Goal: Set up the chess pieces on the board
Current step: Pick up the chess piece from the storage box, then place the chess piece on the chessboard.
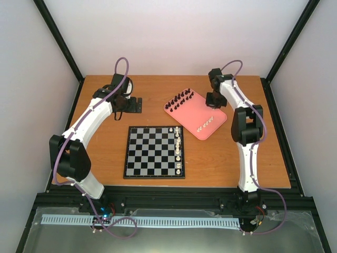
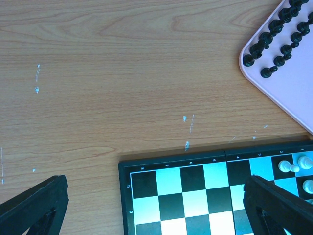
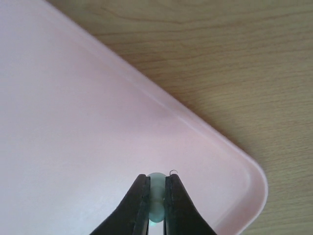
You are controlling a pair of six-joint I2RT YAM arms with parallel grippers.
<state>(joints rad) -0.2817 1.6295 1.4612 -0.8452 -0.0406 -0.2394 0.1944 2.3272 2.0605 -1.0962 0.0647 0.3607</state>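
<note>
Pinching one cream-white piece [image 3: 156,198] tight in the right gripper [image 3: 156,182], near a corner of the pink tray [image 3: 73,122].
Holding the left gripper [image 2: 155,180] spread wide and empty over the far edge of the board [image 1: 152,153]. Along the board's right side, several white pieces [image 1: 179,147]; on the tray, a short white row [image 1: 205,124] and black rows [image 1: 181,98].

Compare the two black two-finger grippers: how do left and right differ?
The left gripper is open and empty; the right gripper is shut on a cream-white chess piece. The left gripper hangs over wooden table beside the checked chessboard; the right, over the pink tray. Both are black.
</note>
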